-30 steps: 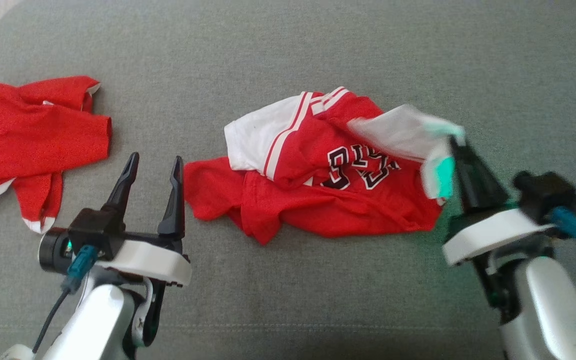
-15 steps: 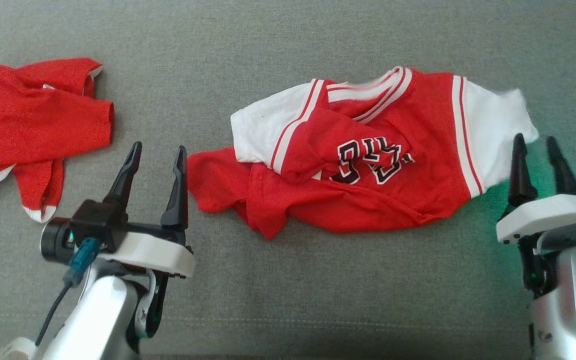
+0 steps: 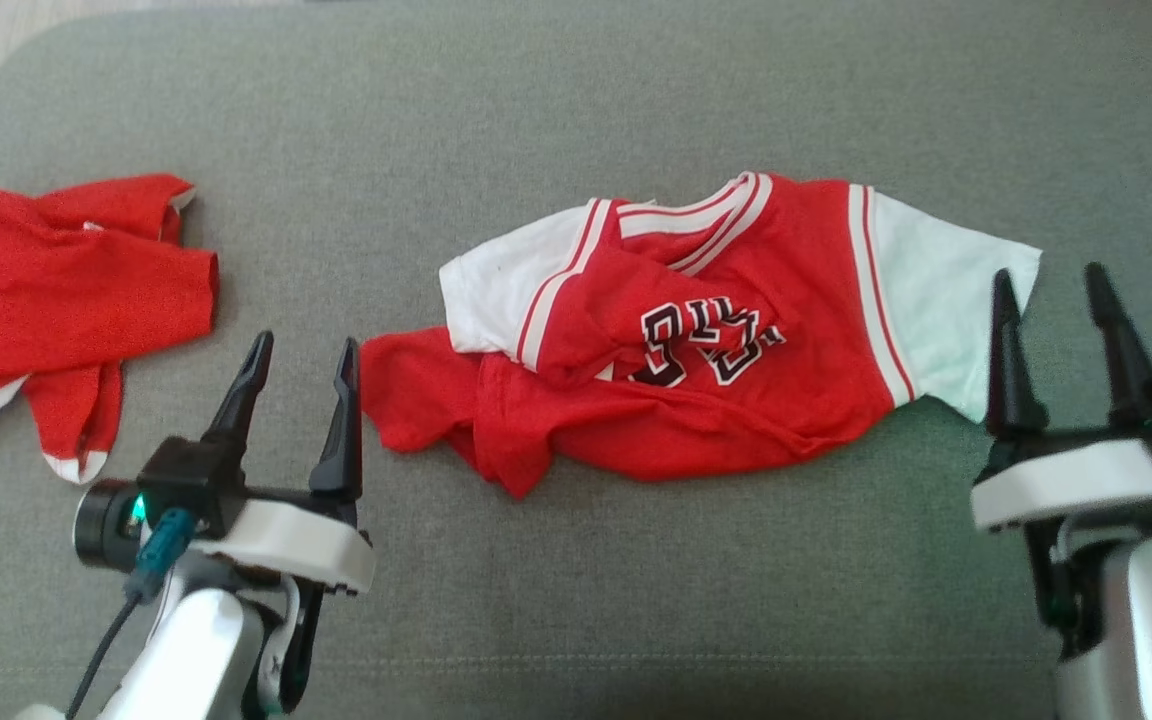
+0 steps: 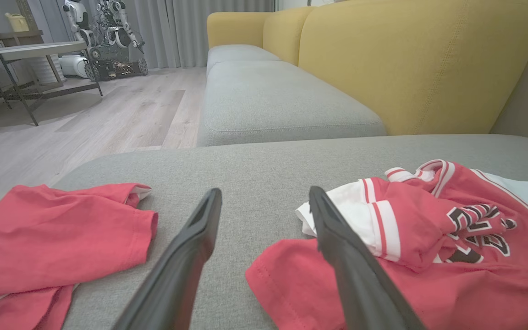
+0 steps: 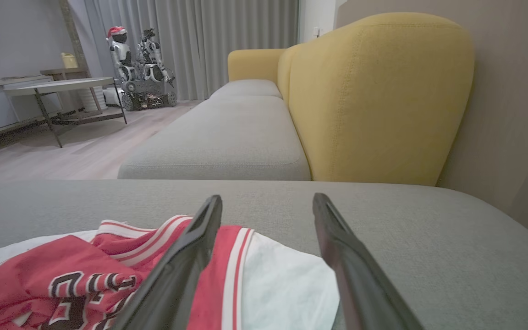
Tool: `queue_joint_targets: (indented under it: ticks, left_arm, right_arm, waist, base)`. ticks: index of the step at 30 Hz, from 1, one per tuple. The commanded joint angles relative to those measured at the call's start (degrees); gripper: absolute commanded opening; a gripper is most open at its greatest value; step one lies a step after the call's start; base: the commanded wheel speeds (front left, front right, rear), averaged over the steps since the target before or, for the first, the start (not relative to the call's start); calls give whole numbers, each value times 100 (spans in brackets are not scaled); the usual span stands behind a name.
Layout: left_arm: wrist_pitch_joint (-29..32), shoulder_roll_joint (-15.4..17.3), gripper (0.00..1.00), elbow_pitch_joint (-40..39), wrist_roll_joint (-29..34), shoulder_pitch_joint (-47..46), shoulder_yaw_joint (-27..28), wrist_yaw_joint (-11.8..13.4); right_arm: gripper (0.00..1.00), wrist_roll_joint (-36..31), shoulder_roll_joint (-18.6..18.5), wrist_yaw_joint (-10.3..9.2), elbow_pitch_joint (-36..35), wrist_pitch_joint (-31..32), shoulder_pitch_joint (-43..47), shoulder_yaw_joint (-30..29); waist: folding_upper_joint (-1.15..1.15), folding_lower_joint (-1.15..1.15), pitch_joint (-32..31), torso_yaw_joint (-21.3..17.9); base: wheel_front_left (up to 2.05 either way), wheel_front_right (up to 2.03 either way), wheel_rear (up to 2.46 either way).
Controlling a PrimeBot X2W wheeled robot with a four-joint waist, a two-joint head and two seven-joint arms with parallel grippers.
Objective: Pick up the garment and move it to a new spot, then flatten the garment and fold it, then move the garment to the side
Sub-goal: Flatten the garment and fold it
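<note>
Centrally, crumpled red-and-white jersey [image 3: 736, 420] atop grey cushion [image 3: 576, 90].

Rumpled red-and-white garment [image 3: 796, 400] on cushion [image 3: 576, 100]

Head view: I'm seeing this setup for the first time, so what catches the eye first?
A crumpled red jersey with white sleeves lies in the middle of the grey cushion. A second red garment sits bunched at far left. The left gripper and right gripper stand open and empty either side of the jersey.
</note>
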Motion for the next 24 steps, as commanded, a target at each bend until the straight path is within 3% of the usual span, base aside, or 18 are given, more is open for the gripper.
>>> queue_joint_targets:
  ticks: [1,9,22,24]
  left_arm:
    - [-68,164,100,-140,59,-95,228,-1]
    - [2,226,100,-83,46,34,105,-58]
    - [70,246,100,-30,-5,-28,37,-71]
    - [156,227,100,-10,-29,-234,-15,-167]
  right_arm:
    - [100,-26,-9,39,-324,43,55,228]
    - [100,18,-7,39,-801,265,580,541]
    - [100,96,-6,39,-811,323,614,650]
    - [100,141,-5,39,-827,312,567,655]
  waist:
    - [0,0,-98,-42]
    - [0,0,-272,-78]
    - [0,0,-296,-79]
    - [0,0,-219,-71]
  base:
    - [0,0,0]
    - [0,0,0]
    - [0,0,0]
    - [0,0,0]
